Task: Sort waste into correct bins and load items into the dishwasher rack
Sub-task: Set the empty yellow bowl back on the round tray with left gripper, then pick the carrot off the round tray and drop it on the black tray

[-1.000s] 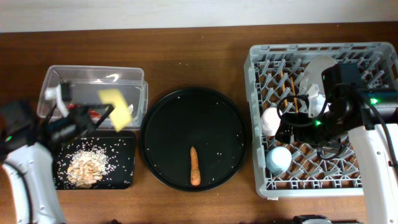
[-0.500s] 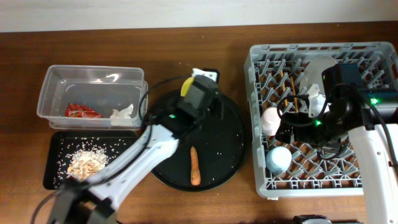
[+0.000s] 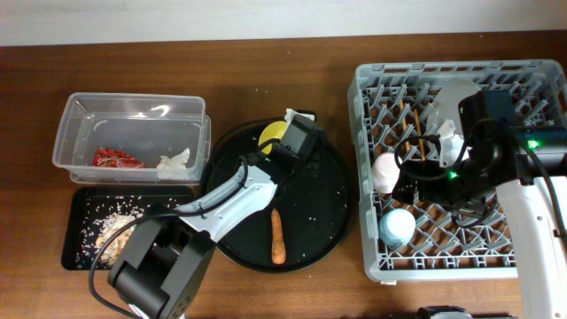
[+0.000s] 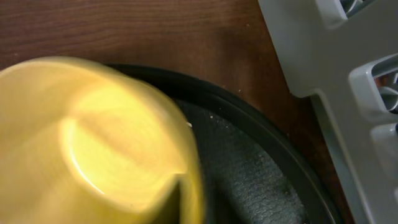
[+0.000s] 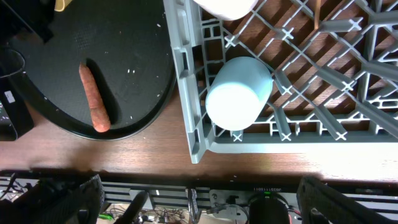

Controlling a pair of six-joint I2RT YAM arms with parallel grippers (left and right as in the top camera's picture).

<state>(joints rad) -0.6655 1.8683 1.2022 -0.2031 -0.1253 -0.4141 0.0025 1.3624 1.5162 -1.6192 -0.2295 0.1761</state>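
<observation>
Left wrist view: yellow bowl blurred, cut off at left and bottom edges, blurred fingertips visible at the bottom edge. Overhead: left gripper covers most of the bowl; right gripper fingertips hidden under the arm. White cup cropped at top.

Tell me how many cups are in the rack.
2: the blue cup at the rack's lower-left corner overhead, the white cup just above it; the right arm may hide others.

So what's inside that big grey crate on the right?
A blue cup, a white cup, wooden chopsticks and a pale plate. The right arm covers the crate's middle, so anything beneath it is hidden.
</observation>
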